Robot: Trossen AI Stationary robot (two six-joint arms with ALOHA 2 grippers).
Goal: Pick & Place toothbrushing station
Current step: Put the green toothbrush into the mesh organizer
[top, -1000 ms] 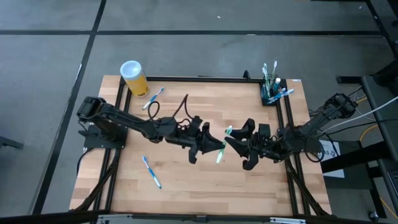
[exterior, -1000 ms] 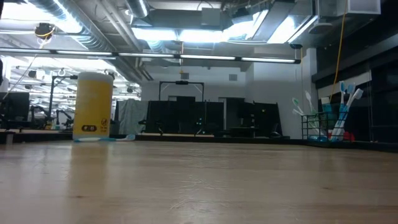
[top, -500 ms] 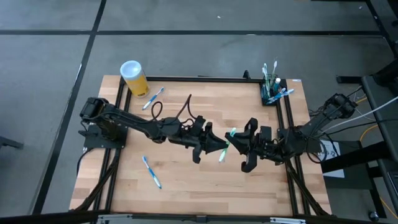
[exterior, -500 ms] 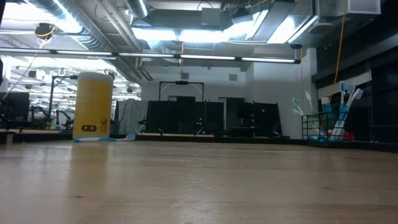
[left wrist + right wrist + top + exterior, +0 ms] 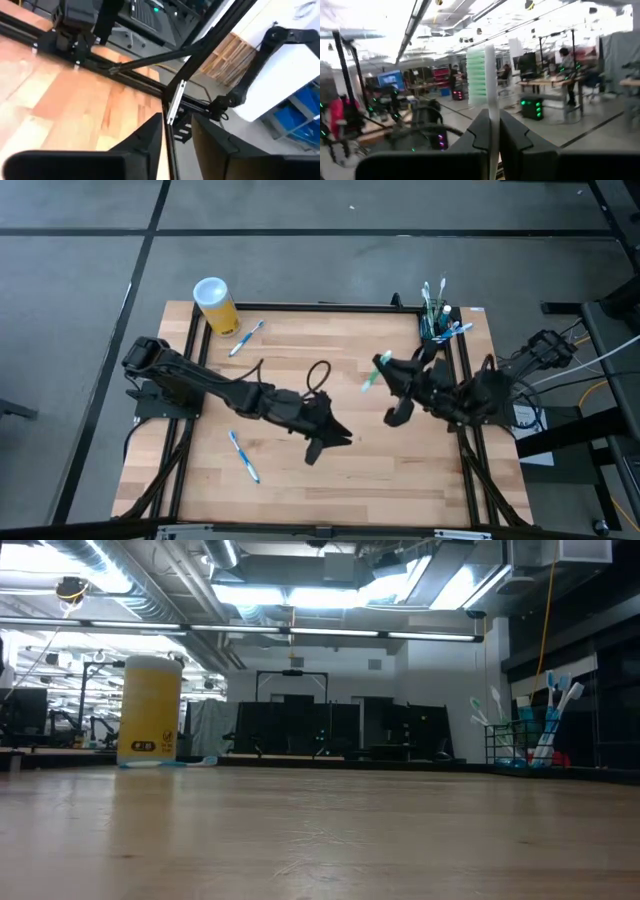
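In the right wrist view we see only the head and upper handle of the green toothbrush, its lower end hidden between the right gripper fingers; the room behind it is clear enough for us to make out people and desks; in the low view neither arm appears, and the toothbrushing station is partly lost in the dark background; in the left wrist view the left gripper fingers are cut off by the picture's bottom edge.
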